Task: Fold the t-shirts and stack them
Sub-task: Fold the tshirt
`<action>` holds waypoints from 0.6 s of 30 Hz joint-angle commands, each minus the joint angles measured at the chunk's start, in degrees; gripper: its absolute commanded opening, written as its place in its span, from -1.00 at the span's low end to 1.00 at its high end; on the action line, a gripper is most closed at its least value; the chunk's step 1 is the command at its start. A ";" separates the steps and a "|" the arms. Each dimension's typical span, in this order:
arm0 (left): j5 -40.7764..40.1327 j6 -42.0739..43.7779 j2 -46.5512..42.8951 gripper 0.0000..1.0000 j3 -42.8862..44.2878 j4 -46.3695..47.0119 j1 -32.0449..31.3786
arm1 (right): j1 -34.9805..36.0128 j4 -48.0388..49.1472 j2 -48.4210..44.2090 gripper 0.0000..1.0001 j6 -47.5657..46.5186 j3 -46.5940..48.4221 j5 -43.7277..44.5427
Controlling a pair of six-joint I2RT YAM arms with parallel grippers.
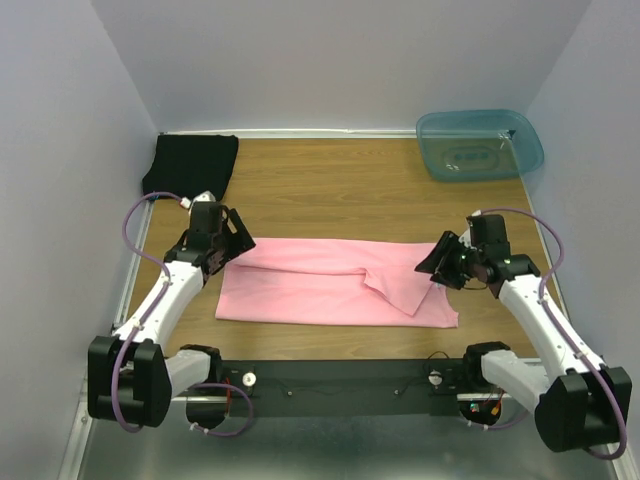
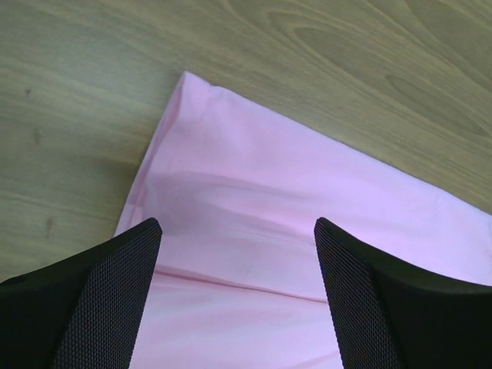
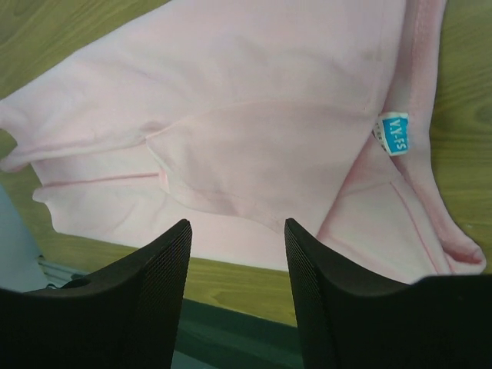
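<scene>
Left gripper [image 1: 236, 242] and right gripper [image 1: 434, 262] hover unclenched over the pink t-shirt [image 1: 330, 285]; best to pinch both ends evenly and lift together.

Robotics lab booth — plain pale walls [image 1: 340, 60], wood-grain table [image 1: 330, 190], black mounting rail [image 1: 340, 378]

Left claw [image 2: 237, 229], right claw [image 3: 237, 224] agape (empty).

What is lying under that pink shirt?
Only the wooden table shows around the pink t-shirt. Its own folded flap lies on top; anything beneath the cloth is covered.
</scene>
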 commanded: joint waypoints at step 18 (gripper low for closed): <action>-4.85 -35.92 -4.79 0.69 -11.88 6.74 1.13 | 0.36 7.46 7.73 0.30 -3.15 -0.51 -2.14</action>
